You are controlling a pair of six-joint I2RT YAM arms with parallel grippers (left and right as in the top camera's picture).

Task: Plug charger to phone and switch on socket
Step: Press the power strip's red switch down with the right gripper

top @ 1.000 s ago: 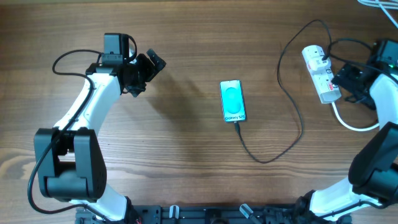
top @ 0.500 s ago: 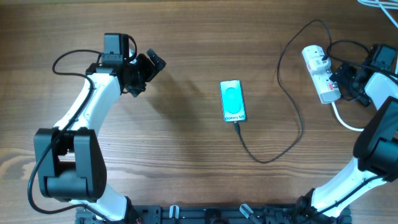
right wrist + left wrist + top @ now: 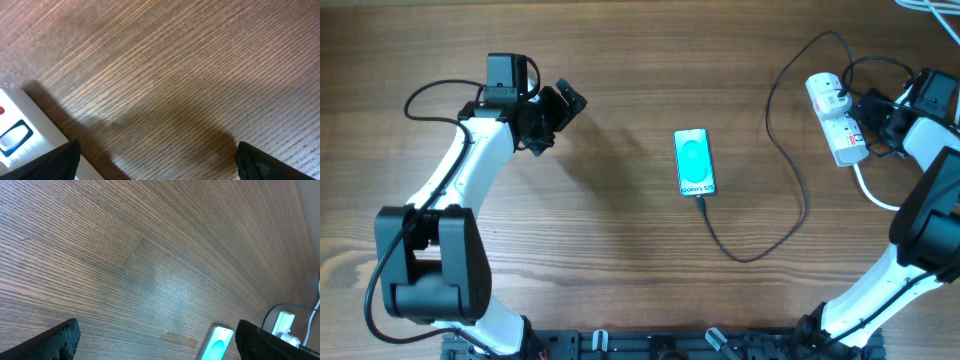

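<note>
Right gripper (image 3: 157, 165) hangs just beside the socket (image 3: 837, 120), on its outer side. Jaws are spread wide and hold nothing. Left gripper (image 3: 157, 342) is also wide open and empty, well away from everything at far left.

The phone (image 3: 693, 162) lies flat mid-table, screen up. The charger (image 3: 804, 205) runs from the phone's near edge in a slack loop up to its white adapter (image 3: 833, 92) on the socket. The tip looks seated in the phone, but it is too small to be sure.

The socket is probably light, hard plastic that will slide on the wooden table (image 3: 620, 250) if shoved sideways. It needs no grasp. Better to press straight down on the rocker switch (image 3: 14, 138) with one fingertip, clear of the adapter. The cable is thin and limp and would snag easily. The thick white cord (image 3: 880, 200) trails off to the right under the right arm.
</note>
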